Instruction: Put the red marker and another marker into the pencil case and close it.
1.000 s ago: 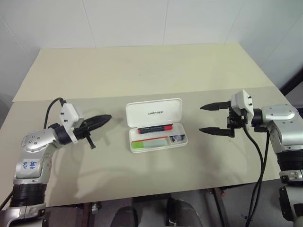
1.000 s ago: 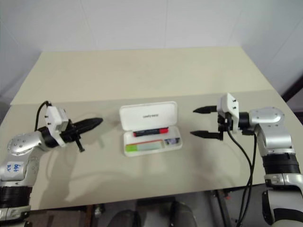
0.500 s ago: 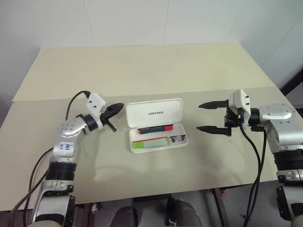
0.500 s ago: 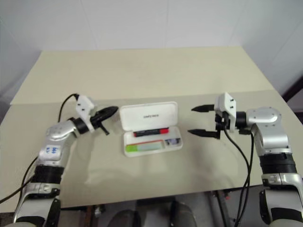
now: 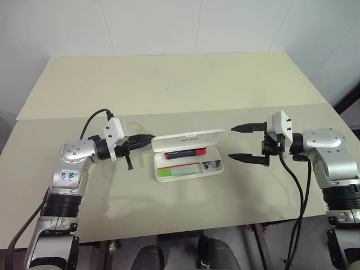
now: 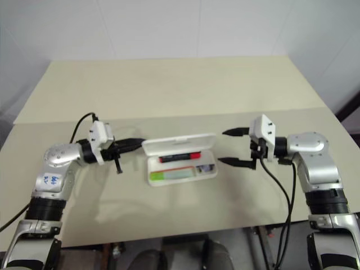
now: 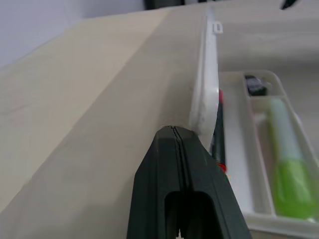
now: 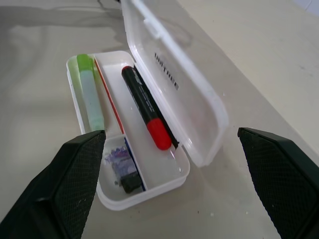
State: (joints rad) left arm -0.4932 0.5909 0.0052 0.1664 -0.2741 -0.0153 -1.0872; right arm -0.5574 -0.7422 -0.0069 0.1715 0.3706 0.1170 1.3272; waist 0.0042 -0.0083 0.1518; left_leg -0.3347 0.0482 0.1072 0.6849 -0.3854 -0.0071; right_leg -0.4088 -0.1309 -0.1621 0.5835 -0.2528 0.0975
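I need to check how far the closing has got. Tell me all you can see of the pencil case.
The pencil case is a white, glossy plastic box with rounded corners, lying on the table. Its hinged lid stands half lowered, the shut left gripper against its back. Inside lie the red marker, the green-capped marker and a small dark item.

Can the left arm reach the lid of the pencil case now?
Probably yes. The shut left end effector is already at the back of the lid, with nothing between them on the table.
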